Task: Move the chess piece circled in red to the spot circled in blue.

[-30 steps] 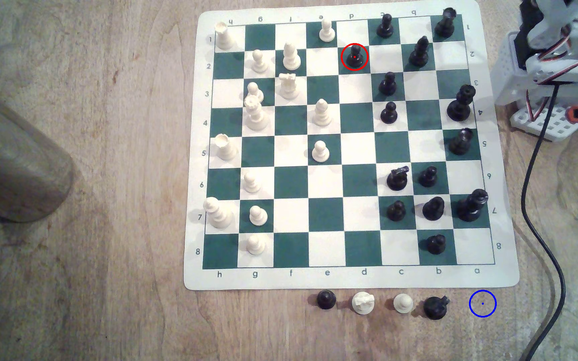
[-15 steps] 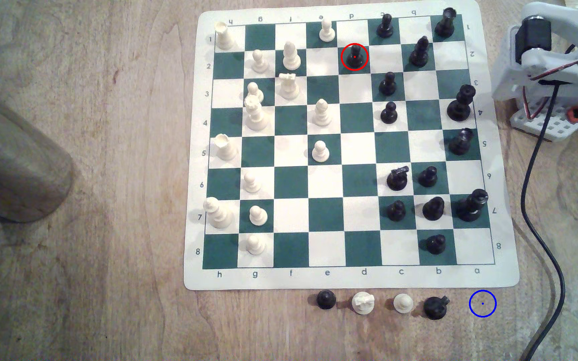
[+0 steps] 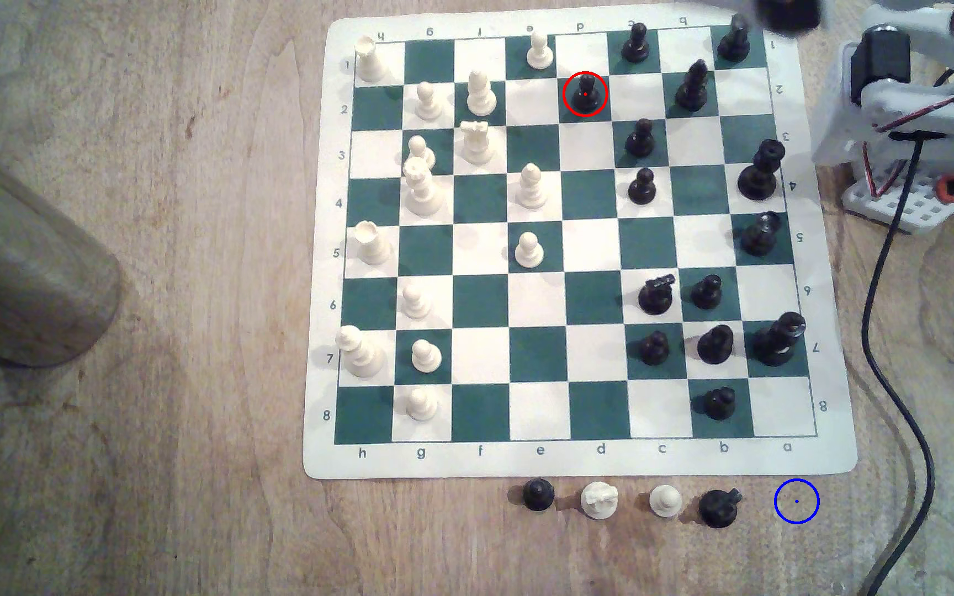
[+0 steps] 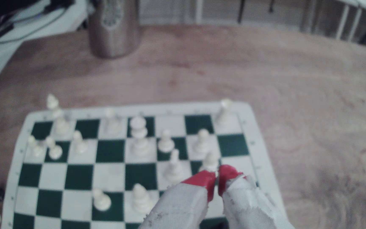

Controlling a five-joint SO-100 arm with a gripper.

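Overhead, gripper point(image 4: 216, 176) red tips nearly touching, empty, above the chessboard point(image 4: 263, 154).

- The arm point(image 3: 887, 109) is made of white plastic parts, with a black boxy motor point(image 3: 879, 66) set into it.
- Thin red and white wires point(image 3: 922, 112) loop along the white parts.
- A black cable point(image 3: 887, 275) hangs down from the arm, far back from the gripper.
- The base point(image 3: 899, 209) is a white block full of little square holes, with an orange bit beside it.
- The gripper point(image 4: 216, 178) has two rough white fingers point(image 4: 177, 209) with bright red tips.
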